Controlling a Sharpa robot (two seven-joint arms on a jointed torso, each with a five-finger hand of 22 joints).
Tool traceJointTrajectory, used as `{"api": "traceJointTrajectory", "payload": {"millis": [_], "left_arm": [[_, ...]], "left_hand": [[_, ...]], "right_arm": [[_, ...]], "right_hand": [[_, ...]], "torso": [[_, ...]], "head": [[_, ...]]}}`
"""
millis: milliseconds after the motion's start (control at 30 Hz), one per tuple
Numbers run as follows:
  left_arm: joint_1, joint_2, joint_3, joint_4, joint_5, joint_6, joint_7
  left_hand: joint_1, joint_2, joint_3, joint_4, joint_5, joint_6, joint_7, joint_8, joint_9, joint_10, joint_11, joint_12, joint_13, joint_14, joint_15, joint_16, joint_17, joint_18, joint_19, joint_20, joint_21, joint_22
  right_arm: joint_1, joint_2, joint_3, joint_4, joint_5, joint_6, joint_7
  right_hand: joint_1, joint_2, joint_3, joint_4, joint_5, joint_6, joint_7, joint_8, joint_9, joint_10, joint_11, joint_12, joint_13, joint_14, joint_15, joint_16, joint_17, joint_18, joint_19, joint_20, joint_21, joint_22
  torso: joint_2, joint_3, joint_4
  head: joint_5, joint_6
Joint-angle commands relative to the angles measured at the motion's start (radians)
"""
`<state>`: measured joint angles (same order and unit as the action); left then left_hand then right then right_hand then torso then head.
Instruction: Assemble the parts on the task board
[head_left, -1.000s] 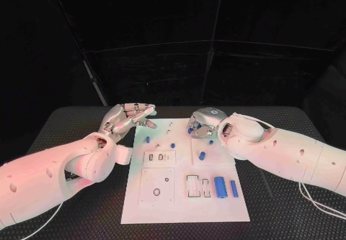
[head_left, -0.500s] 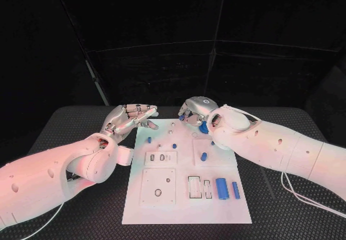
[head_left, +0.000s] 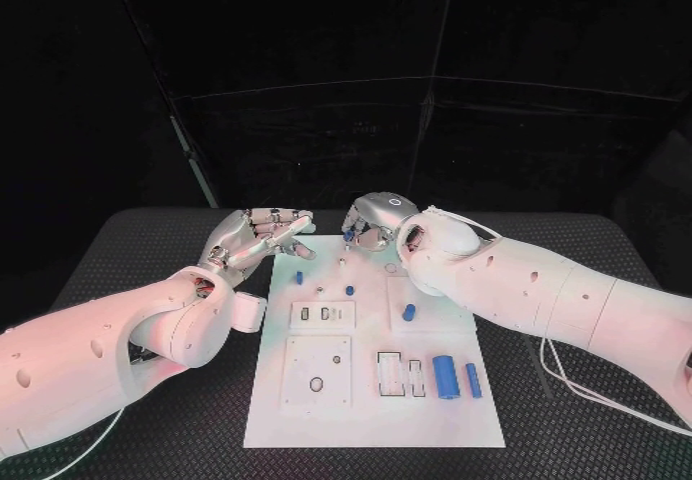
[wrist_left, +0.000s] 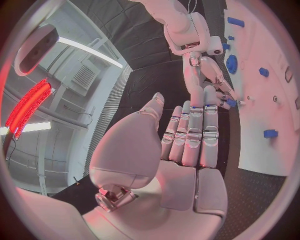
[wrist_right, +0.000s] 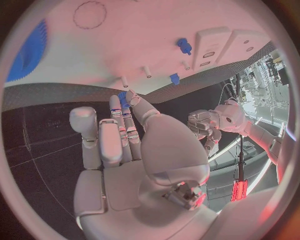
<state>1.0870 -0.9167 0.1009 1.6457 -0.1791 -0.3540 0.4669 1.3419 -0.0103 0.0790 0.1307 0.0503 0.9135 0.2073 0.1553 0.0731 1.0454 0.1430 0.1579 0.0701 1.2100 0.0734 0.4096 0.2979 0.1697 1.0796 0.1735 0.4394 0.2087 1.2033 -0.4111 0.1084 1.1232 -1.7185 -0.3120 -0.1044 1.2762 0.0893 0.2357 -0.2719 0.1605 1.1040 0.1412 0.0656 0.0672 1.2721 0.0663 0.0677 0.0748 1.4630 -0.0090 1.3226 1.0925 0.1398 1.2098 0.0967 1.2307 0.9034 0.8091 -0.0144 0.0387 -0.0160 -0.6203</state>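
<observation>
The white task board (head_left: 368, 420) lies in the middle of the table. My right hand (head_left: 378, 220) hovers over the board's far edge and pinches a small blue part (wrist_right: 124, 100) at its fingertips; the same small blue part (wrist_left: 231, 102) shows in the left wrist view. My left hand (head_left: 260, 238) is raised beside the board's far left corner, fingers straight, holding nothing. Small blue pegs (head_left: 299, 277) (head_left: 349, 290) (head_left: 408, 312) stand on the board. Two blue cylinders (head_left: 444, 375) (head_left: 472, 378) lie near its right edge. A blue gear (wrist_right: 28, 50) sits on the board near my right hand.
White blocks with slots (head_left: 320, 315) and holes (head_left: 315, 372) sit on the board's left half. Open slots (head_left: 389, 372) lie beside the cylinders. Black matting (head_left: 577, 250) surrounds the board. A white cable (head_left: 577, 390) trails from my right arm.
My right hand has moved left along the board's far edge, carrying the small blue part. My left hand has stayed where it was.
</observation>
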Motion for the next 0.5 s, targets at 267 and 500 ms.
{"api": "traceJointTrajectory", "payload": {"millis": [267,500], "left_arm": [[0.003,-0.001,0.003,0.001,-0.004,0.011,0.002],[0.004,-0.003,0.003,0.002,-0.004,0.011,0.001]], "left_hand": [[0.000,0.012,-0.006,-0.001,-0.003,0.007,0.003,-0.003,-0.001,0.007,0.002,-0.007,-0.002,-0.010,-0.001,0.004,0.002,0.010,0.006,0.001,0.006,0.001],[0.000,0.012,-0.006,-0.001,-0.003,0.007,0.003,-0.003,-0.001,0.007,0.002,-0.007,-0.002,-0.010,-0.001,0.004,0.002,0.010,0.006,0.001,0.006,0.001]], "right_arm": [[0.003,0.010,0.000,-0.010,0.004,0.077,0.018],[0.003,0.008,0.000,-0.012,0.001,0.093,0.007]], "right_hand": [[-0.003,-0.009,0.008,-0.001,0.003,0.001,0.004,-0.001,0.000,-0.006,0.004,-0.003,-0.002,0.032,-0.002,0.007,0.001,-0.011,-0.006,0.000,0.007,0.001],[-0.005,-0.011,0.010,0.000,0.002,0.000,0.004,-0.001,0.000,-0.006,0.004,-0.003,-0.002,0.032,-0.002,0.006,-0.001,-0.010,-0.007,0.000,0.006,0.000]], "torso": [[0.001,0.0017,0.0012],[0.002,0.0015,0.0001]], "head": [[0.003,-0.008],[0.004,-0.012]]}}
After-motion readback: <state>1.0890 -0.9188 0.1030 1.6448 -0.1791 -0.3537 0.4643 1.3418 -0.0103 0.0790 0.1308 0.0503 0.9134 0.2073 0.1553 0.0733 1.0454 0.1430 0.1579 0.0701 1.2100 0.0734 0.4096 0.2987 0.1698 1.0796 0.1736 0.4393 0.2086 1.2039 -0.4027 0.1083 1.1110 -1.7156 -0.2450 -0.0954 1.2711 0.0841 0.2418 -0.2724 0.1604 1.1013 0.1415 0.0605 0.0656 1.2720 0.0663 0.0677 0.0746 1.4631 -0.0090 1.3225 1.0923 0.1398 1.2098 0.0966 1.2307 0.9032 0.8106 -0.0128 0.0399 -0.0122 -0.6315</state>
